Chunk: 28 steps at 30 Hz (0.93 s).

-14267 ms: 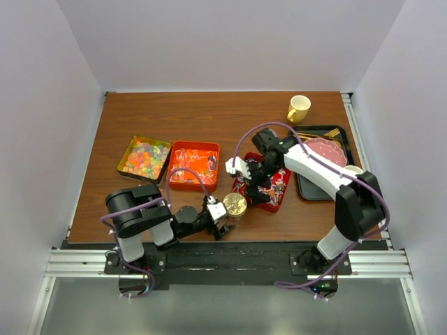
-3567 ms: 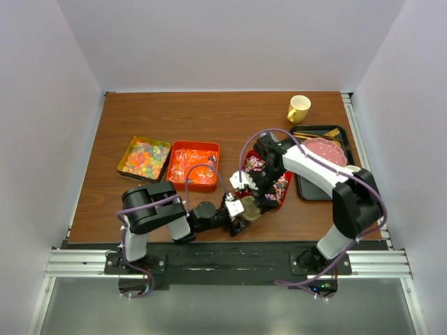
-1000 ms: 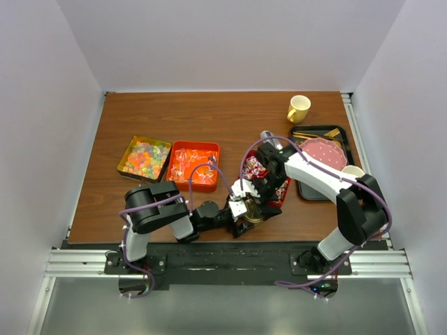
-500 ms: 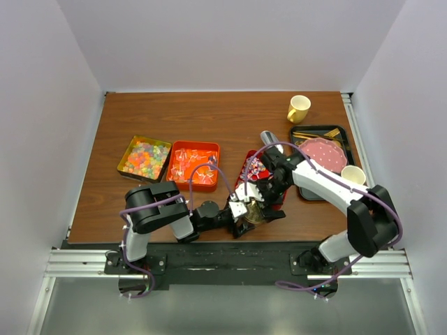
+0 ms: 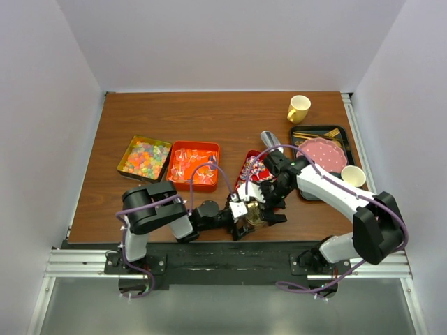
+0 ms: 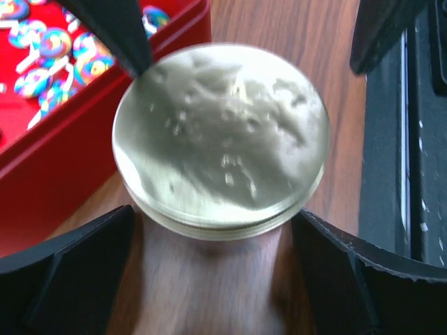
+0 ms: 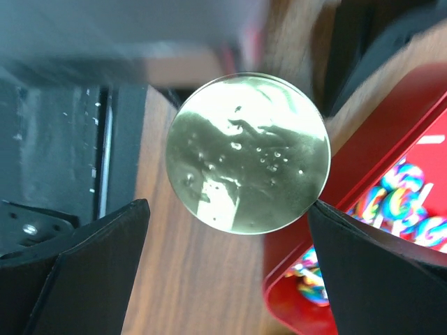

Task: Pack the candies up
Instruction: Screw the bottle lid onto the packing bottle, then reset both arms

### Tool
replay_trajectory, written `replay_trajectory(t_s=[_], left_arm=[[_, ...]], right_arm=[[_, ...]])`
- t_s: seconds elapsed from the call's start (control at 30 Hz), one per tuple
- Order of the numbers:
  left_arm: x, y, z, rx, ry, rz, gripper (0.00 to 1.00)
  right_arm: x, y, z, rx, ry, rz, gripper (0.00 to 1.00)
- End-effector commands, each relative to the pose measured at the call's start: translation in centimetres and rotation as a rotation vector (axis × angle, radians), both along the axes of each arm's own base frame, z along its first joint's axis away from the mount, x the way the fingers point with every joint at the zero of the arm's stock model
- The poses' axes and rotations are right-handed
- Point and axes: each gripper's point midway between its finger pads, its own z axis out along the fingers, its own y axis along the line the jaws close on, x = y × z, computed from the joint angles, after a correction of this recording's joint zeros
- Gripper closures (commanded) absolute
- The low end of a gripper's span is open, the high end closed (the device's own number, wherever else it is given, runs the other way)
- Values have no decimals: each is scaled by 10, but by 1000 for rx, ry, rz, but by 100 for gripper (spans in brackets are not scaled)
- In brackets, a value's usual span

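From above, the bench (image 5: 230, 115) carried 3 containers of candies: a yellow tin (image 5: 124, 158) of gummy candies (image 5: 144, 158), an orange tray (image 5: 194, 146) of clear-wrapped candies (image 5: 193, 166), and a red tray (image 5: 249, 158) of swirled candies (image 5: 256, 169). Both arms met at a gold lid (image 5: 253, 215) near the front edge, the left end effector (image 5: 243, 213) and the right end effector (image 5: 269, 208) on either side of it.

In the left wrist view, the left end effector (image 6: 213, 216) stood spread, 1 finger each side of the lid (image 6: 220, 136) and not clamped on it. The red tray (image 6: 84, 160) lay just beside the lid, swirled candies (image 6: 42, 63) inside.

In the right wrist view, the right end effector (image 7: 227, 206) hung above the lid (image 7: 248, 150) with its fingers (image 7: 77, 272) wide apart. The tray's (image 7: 391, 132) swirled candies (image 7: 398, 202) showed at right.
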Motion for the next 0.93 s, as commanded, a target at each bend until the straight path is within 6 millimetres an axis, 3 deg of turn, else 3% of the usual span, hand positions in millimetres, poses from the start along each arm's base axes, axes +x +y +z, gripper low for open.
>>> replay_trajectory(t_s=[0.0, 0.07, 0.1, 0.17, 0.2, 0.23, 0.3, 0.33, 0.4, 0.43, 0.47, 0.53, 0.63, 0.67, 0.73, 0.77, 0.9], left_arm=[[-27, 62, -60, 281, 130, 19, 0], [-29, 64, -50, 269, 114, 4, 0], [-26, 59, -31, 226, 91, 9, 0], [-27, 65, -24, 242, 85, 10, 0], [-22, 62, -3, 193, 60, 19, 0], [-22, 67, -1, 199, 79, 35, 0], [-6, 68, 30, 129, 70, 87, 0], [-1, 75, 31, 138, 108, 129, 0], [25, 80, 66, 69, 88, 221, 0], [33, 87, 69, 77, 102, 273, 0], [44, 87, 86, 54, 82, 302, 0], [60, 100, 103, 64, 33, 370, 0], [82, 114, 130, 47, 3, 420, 0], [100, 126, 144, 38, -29, 460, 0], [115, 139, 156, 42, -40, 506, 0], [131, 151, 173, 22, -63, 554, 0], [158, 176, 213, 8, -153, 613, 0]], right_arm=[[9, 9, 17, 3, 8, -94, 1], [14, 13, 24, 13, -1, -99, 1], [20, 18, 34, 32, -20, -102, 1], [27, 23, 44, 48, -39, -125, 1], [36, 25, 52, 57, -69, -146, 1], [48, 31, 58, 79, -112, -176, 1], [79, 33, 69, 79, -171, -436, 1], [118, 26, 79, 72, -315, -599, 1], [141, 17, 92, 75, -328, -797, 1], [154, 5, 97, 51, -371, -886, 1], [159, 0, 101, 69, -360, -978, 1], [177, -29, 114, 64, -442, -1133, 1], [187, -59, 126, 52, -533, -1337, 1], [187, -71, 130, 29, -581, -1367, 1], [181, -86, 137, 30, -627, -1394, 1], [177, -89, 138, 25, -633, -1380, 1], [157, -103, 139, 44, -590, -1394, 1]])
